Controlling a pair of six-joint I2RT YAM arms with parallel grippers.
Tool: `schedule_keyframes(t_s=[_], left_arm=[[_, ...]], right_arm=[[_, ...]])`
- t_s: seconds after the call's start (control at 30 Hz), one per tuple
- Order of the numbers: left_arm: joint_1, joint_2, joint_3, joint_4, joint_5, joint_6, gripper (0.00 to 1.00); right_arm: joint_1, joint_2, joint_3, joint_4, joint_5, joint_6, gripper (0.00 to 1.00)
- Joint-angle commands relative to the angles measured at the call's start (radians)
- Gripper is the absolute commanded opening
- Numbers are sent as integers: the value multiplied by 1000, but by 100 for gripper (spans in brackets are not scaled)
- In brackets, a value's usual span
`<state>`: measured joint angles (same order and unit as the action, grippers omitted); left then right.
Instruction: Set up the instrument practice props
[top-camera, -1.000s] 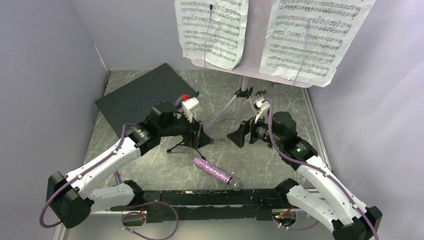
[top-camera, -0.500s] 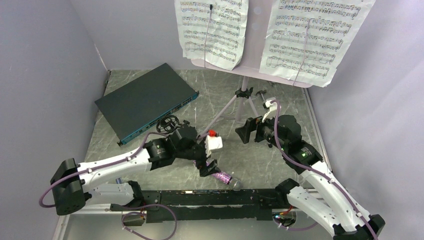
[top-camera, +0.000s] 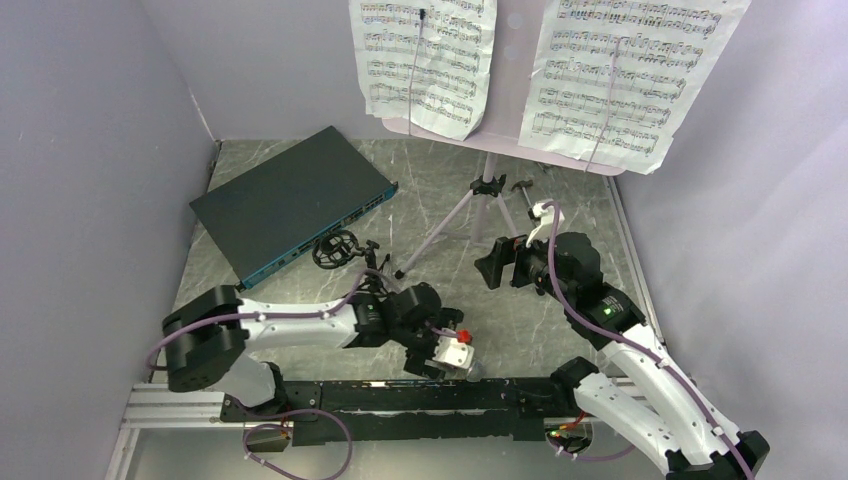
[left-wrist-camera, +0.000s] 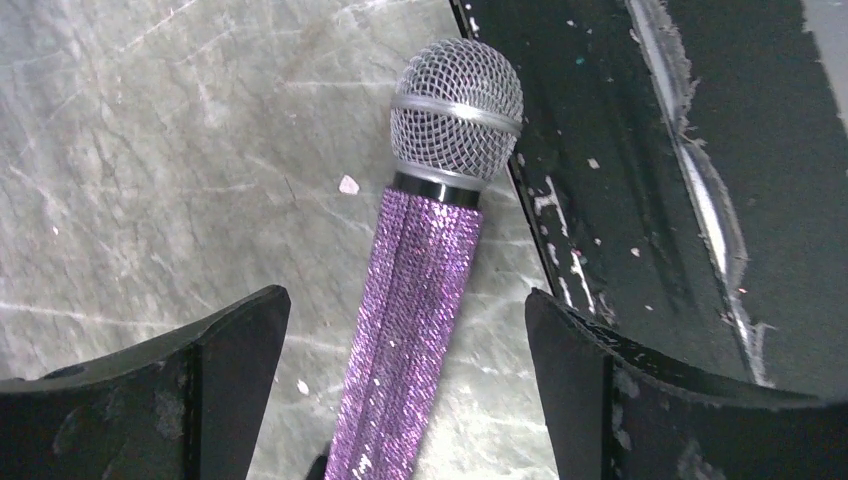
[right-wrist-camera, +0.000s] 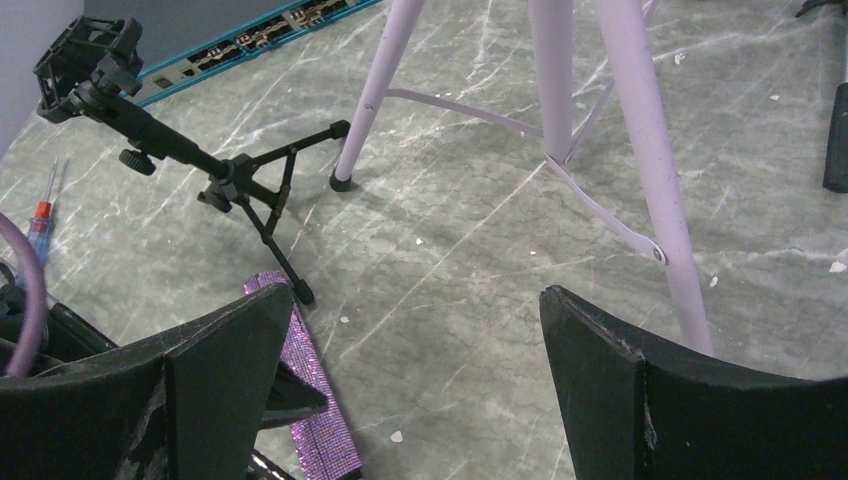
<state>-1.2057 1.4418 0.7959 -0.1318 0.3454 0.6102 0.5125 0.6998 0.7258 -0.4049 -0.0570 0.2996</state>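
Left tool (left-wrist-camera: 402, 298) straddles microphone (left-wrist-camera: 430, 250) beside black rail (left-wrist-camera: 620, 150).

- Between the left jaws, microphone (left-wrist-camera: 418, 290): sparkly purple glitter handle, silver metal mesh head.
- Tabletop (left-wrist-camera: 150, 170) beneath: grey marbled, scratched, slightly glossy.

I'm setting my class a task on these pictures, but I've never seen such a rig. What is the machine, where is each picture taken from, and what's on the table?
Two robot arms are bolted at the near edge of the table. One picture looks down from above; the other two come from a camera on each wrist. At the back stands a music stand holding two music sheets. A flat dark box lies nearby. A small microphone stand stands mid-table. The left gripper, open, straddles a purple glitter microphone lying flat; the right gripper is open and empty.
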Motion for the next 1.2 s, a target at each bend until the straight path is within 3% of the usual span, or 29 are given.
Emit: schedule_keyframes(t_s=[0.0,0.33,0.6,0.9,1.17], left_arm=[[-15,84,115,-77,-13,117,92],[-52,254,251,-244,-12,155,83],[-93,332,283,-246,-87,137,70],[-119,393,352,-279,-170,111,28],[-120,288,299,-204,-129,71,4]], right_arm=[[-6,-13,6,16,12,9,99],[-8,-25,-5,21,1,17,99],[-11,-38,-15,14,2,22,99],[-12,-19,-6,28,-13,15,99],[-12,7,-9,59,-30,20,99]])
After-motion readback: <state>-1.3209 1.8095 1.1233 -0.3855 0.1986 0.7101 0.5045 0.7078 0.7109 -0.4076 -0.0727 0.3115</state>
